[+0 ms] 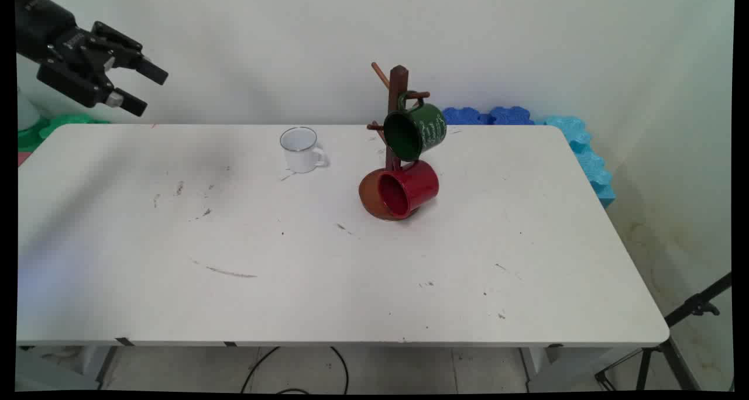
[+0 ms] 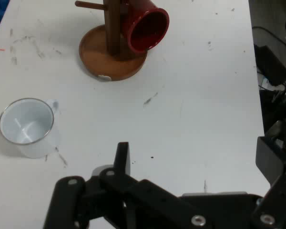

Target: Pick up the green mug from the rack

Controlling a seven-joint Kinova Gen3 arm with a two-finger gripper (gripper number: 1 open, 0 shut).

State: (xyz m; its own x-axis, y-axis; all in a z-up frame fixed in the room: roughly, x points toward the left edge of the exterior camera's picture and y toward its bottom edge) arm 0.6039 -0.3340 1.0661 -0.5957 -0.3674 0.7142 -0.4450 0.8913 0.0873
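We see the white worktop (image 1: 327, 259), scuffed. Near its back edge stands a wooden mug tree (image 1: 397, 125) on a round base; a green mug (image 1: 415, 132) hangs on an upper peg, a red mug (image 1: 408, 188) low down. White mug (image 1: 301, 149) sits upright just left. The hand (image 1: 140, 87) hangs high at far left, spread wide, holding nothing
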